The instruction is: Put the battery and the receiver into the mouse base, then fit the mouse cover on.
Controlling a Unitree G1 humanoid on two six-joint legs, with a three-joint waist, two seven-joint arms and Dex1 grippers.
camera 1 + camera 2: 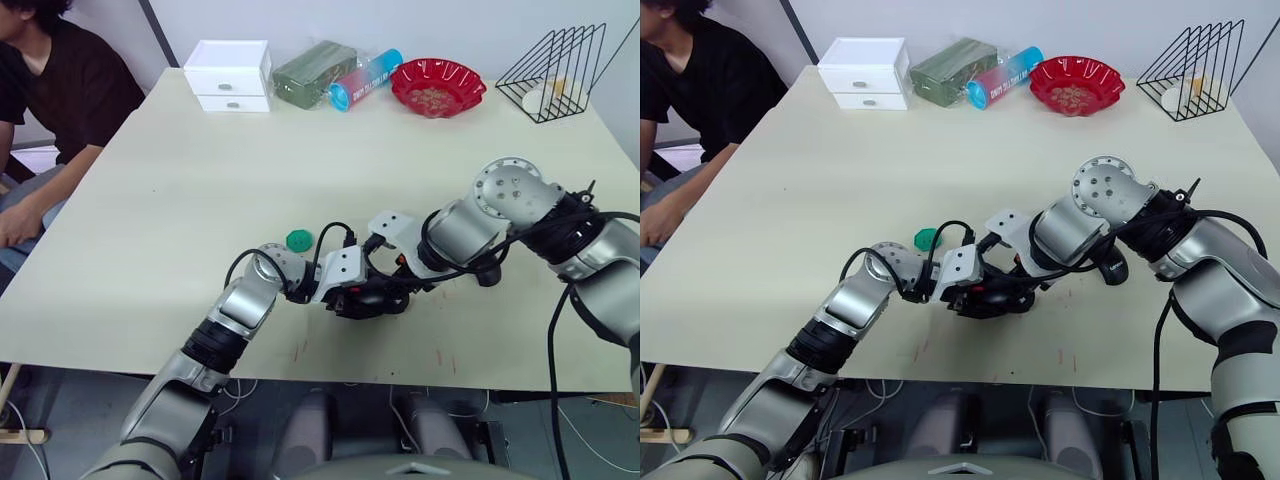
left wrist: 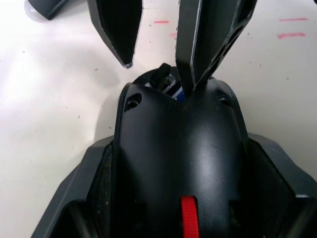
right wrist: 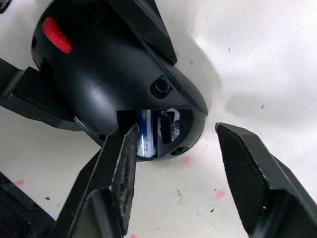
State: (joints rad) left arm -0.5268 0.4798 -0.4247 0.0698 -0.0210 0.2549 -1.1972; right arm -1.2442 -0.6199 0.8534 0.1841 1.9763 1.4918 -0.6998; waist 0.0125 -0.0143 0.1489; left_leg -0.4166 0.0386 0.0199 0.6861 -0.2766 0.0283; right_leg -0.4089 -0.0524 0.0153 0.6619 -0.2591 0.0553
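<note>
Left hand (image 2: 181,218): you're clamped around the mouse base (image 2: 181,148).
Right hand (image 3: 178,163): open, fingers at the base's rear compartment.
Battery (image 3: 146,134): seated inside.

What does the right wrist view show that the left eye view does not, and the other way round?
Right wrist view: the battery, its blue part visible, lying in the open rear compartment of the mouse base. Left eye view: the green dish, the red bowl and a seated person. Both: the mouse base held by the left gripper, with the open right gripper at it.
</note>
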